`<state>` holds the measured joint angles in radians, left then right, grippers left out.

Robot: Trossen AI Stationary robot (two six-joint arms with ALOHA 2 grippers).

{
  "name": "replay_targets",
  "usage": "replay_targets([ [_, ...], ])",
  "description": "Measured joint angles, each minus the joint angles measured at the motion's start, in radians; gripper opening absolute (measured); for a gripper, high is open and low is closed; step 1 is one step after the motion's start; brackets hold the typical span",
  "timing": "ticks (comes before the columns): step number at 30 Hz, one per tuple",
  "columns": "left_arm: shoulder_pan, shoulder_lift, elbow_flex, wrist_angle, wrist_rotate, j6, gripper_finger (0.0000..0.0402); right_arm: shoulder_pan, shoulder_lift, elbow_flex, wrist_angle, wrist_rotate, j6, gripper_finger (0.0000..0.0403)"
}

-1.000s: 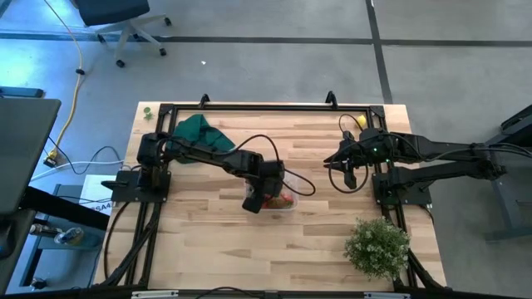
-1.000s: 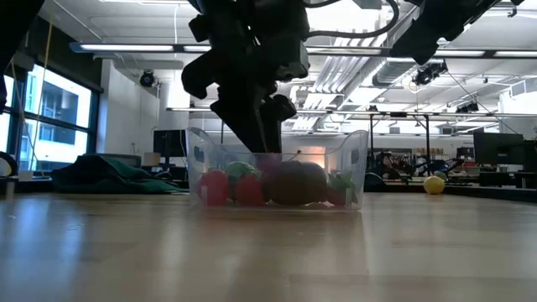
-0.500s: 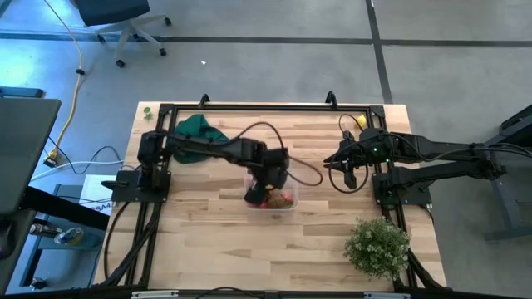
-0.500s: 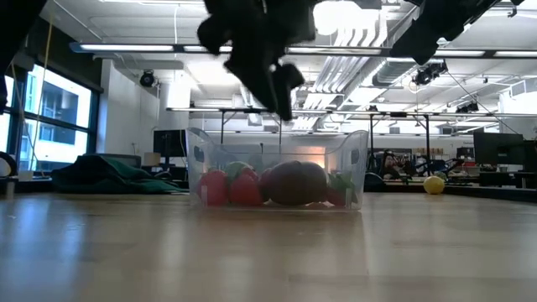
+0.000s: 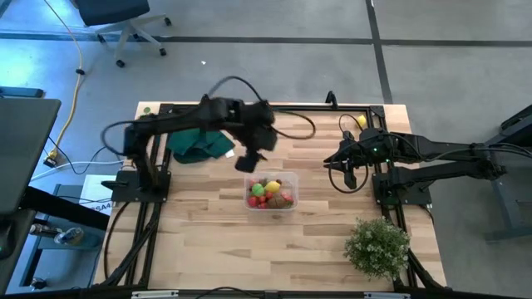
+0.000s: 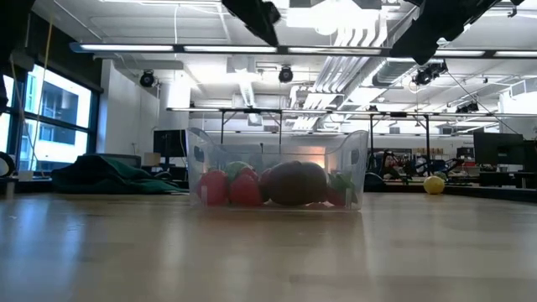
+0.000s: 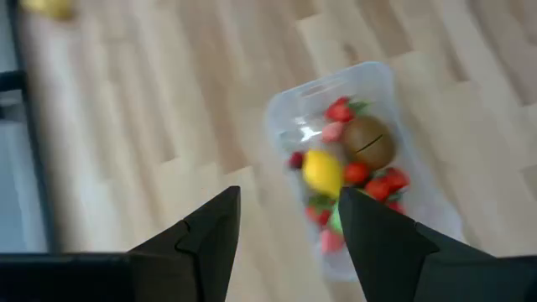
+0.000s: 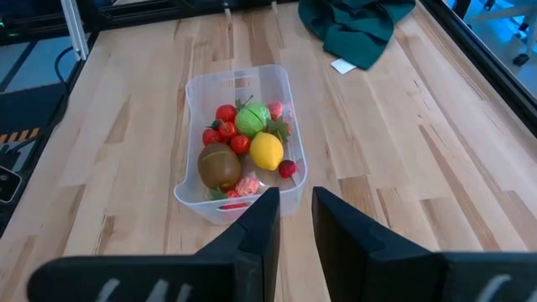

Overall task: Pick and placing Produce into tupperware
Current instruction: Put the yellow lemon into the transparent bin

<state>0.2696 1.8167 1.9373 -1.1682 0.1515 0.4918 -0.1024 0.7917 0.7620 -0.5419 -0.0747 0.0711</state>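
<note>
The clear tupperware (image 5: 271,193) (image 8: 243,138) stands on the table's middle, its bottom flat on the wood. Inside lie produce pieces: a yellow one (image 8: 267,152), a brown one (image 8: 218,165), a green one (image 8: 250,120) and several small red ones. Another yellow piece (image 5: 361,121) (image 6: 433,184) lies alone near the far right corner. My left gripper (image 5: 252,159) (image 7: 289,226) hangs high above the table, just to the far-left of the tub, open and empty. My right gripper (image 5: 335,163) (image 8: 295,220) waits at the right with a narrow gap between its fingers and nothing in it.
A dark green cloth (image 5: 198,141) (image 8: 357,21) lies at the far left, under my left arm. A bushy potted plant (image 5: 378,245) stands at the near right corner. A black frame (image 5: 266,106) runs along the far edge. Bare wood lies near and left of the tub.
My left gripper has come up out of the tupperware and gone toward the far edge, rising well above the table with nothing in its fingers. The tub and the produce in it have stayed in place and now show from above.
</note>
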Motion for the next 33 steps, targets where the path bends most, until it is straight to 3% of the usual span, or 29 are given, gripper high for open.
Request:
replay_targets([
  [8,0.01,-0.151,0.0,-0.014,-0.142,-0.024,0.015,0.0,0.0,0.0,0.0,0.0,0.0,0.0062],
  [12,-0.013,-0.206,-0.035,0.02,-0.156,-0.036,0.0133,0.0,0.0,0.0,0.0,0.0,0.0,0.0062],
  [15,-0.03,-0.283,-0.174,0.129,-0.157,-0.055,0.0125,0.0,0.0,0.0,0.0,0.0,0.0,0.0062],
  [22,-0.028,-0.562,-0.642,0.486,-0.121,-0.108,0.0122,0.0,0.0,0.0,0.0,0.0,0.0,0.0062],
  [28,-0.028,-0.785,-0.914,0.542,-0.168,-0.215,0.0122,0.0,0.0,0.0,0.0,0.0,0.0,0.0062],
  [33,-0.028,-0.917,-1.058,0.576,-0.171,-0.281,0.0122,0.0,0.0,0.0,0.0,0.0,0.0,0.0062],
])
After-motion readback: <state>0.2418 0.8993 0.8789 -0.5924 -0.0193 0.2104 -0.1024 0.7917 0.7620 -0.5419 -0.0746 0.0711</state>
